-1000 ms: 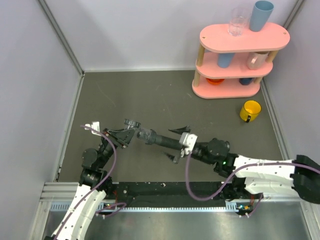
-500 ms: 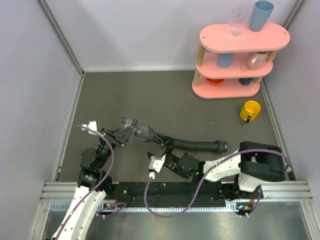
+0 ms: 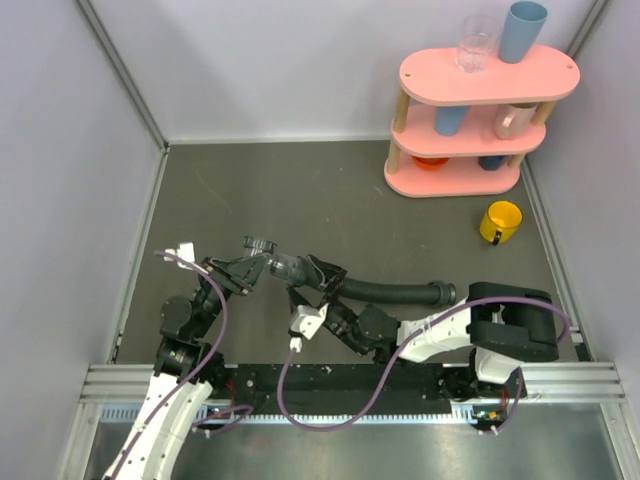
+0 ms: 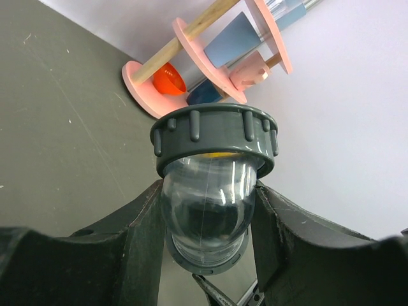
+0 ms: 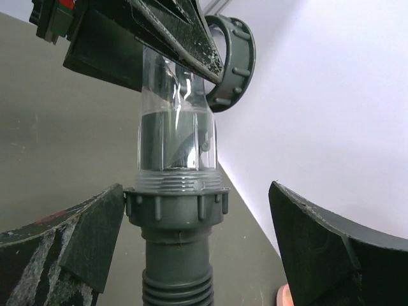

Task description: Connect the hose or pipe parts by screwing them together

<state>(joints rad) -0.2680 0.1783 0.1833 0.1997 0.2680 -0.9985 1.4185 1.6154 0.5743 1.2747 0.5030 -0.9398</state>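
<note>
At lower centre of the overhead view, the left gripper (image 3: 247, 270) is clenched on the elbow fitting (image 3: 272, 264), over the grey table (image 3: 300, 190). In the left wrist view its two fingers (image 4: 137, 245) press the clear body of the fitting from both sides. The dark-grey ring nut (image 4: 213, 135) stands above them at mid-frame.

The black ribbed hose (image 3: 385, 292) runs from the fitting rightward across the lower middle of the overhead frame. Its far cuff (image 3: 443, 292) rests on the table. In the right wrist view the near end of the hose meets the lower end of the fitting at a second grey nut (image 5: 175, 207), centre frame. Whether that thread is fully seated cannot be told.

The right gripper (image 3: 312, 287) is released, its jaws straddling that nut. The finger (image 5: 76, 245) at frame left is just beside the nut; the other is well apart from it.

At upper right of the overhead view stands a pink shelf rack (image 3: 480, 120) holding cups, with a yellow cup (image 3: 501, 221) on the table below it.
</note>
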